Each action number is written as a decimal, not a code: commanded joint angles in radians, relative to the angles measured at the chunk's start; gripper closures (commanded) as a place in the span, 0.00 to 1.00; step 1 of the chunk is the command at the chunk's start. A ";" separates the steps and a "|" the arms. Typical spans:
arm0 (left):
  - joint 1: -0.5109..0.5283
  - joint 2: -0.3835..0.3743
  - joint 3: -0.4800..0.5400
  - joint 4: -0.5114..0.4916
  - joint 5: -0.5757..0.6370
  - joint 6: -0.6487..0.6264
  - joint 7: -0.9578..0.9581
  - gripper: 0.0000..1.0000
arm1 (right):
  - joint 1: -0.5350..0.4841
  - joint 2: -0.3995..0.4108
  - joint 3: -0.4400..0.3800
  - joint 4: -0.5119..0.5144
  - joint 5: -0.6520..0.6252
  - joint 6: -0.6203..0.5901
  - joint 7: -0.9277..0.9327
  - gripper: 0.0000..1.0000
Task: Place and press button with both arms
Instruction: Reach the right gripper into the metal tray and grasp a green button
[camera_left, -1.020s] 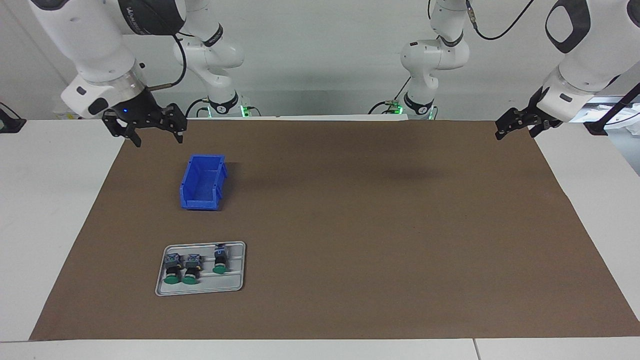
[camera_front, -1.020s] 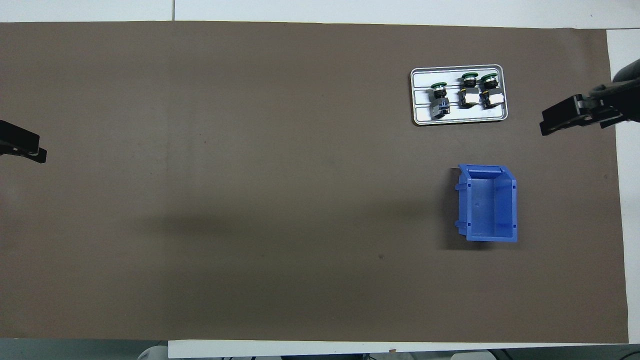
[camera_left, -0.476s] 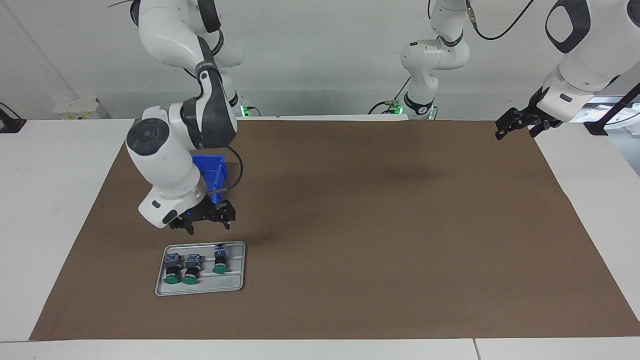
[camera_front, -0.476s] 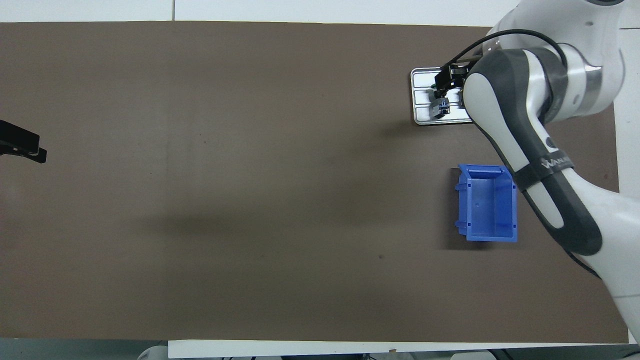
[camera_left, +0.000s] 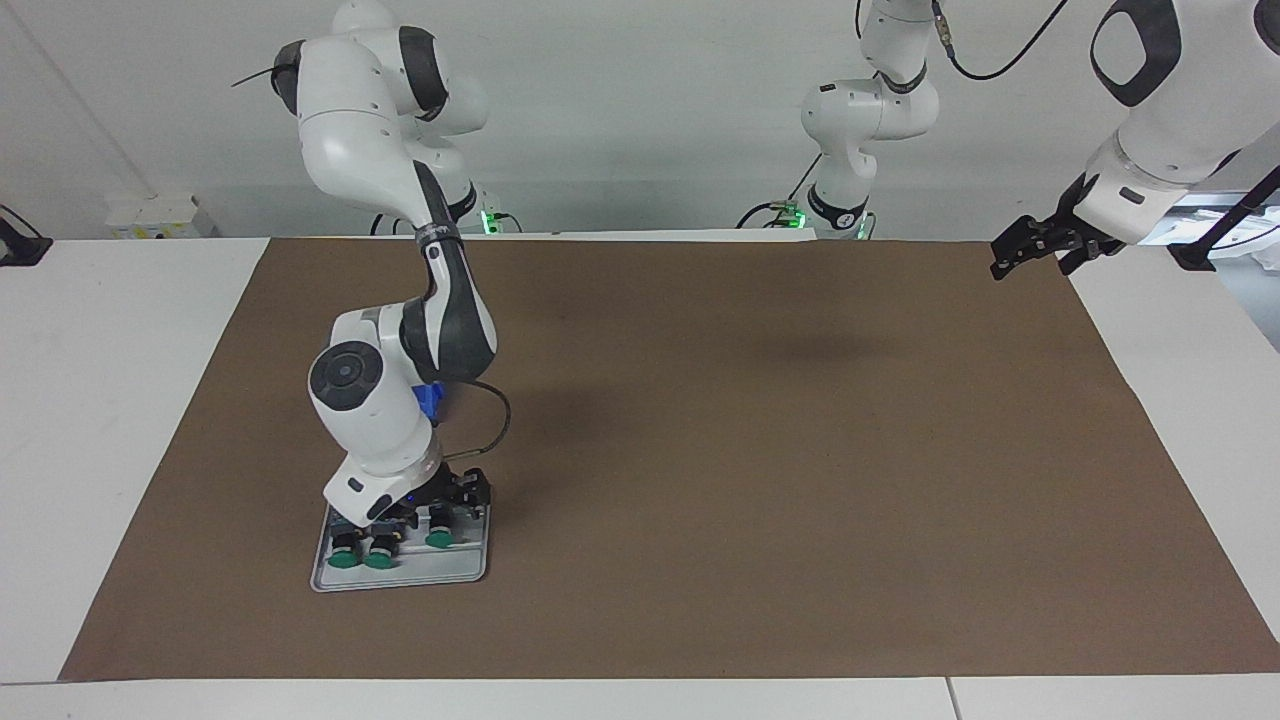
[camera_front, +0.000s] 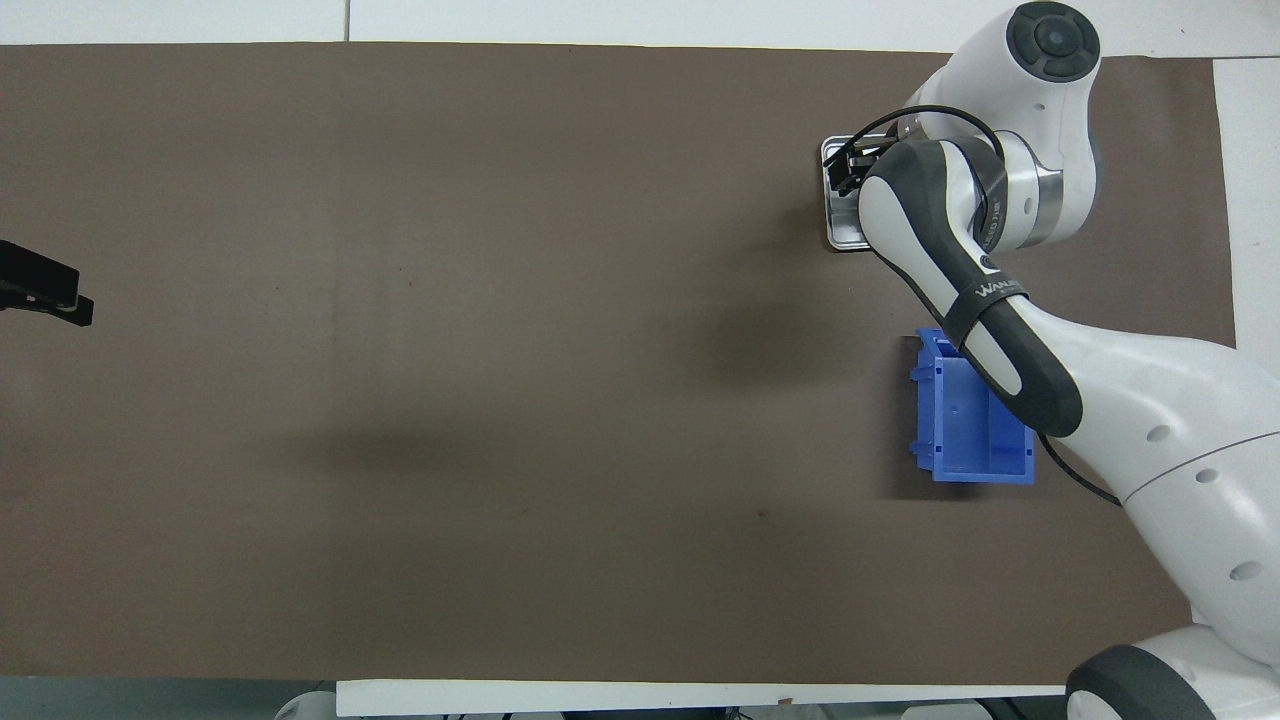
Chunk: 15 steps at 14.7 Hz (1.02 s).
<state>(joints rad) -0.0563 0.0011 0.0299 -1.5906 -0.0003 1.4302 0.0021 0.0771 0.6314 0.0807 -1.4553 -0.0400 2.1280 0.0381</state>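
Right arm's black two-finger gripper (camera_left: 437, 507) down low at the shallow grey metal tray (camera_left: 398, 576), over the green-capped push-button with black body (camera_left: 438, 527) lying on that tray; fingers straddling it, contact impossible to tell. Two matching green-capped buttons (camera_left: 360, 548) side by side on the same tray. Blue plastic bin (camera_front: 958, 428) nearer the robots than the tray. Left arm's black gripper (camera_left: 1030, 247) waiting, raised, well apart from the tray at the brown mat's edge (camera_left: 1105, 340).
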 joint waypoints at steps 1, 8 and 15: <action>0.004 -0.023 -0.002 -0.026 0.017 0.016 0.001 0.00 | -0.002 -0.021 0.004 -0.046 -0.024 0.018 0.005 0.12; 0.004 -0.023 -0.002 -0.026 0.017 0.016 0.001 0.00 | -0.016 -0.030 0.002 -0.071 -0.023 -0.010 0.023 0.63; 0.004 -0.023 -0.002 -0.026 0.017 0.016 0.001 0.00 | 0.004 -0.079 0.001 0.076 -0.008 -0.244 0.038 1.00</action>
<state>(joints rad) -0.0563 0.0011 0.0299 -1.5906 -0.0003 1.4302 0.0020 0.0732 0.5792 0.0715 -1.4343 -0.0496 1.9742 0.0469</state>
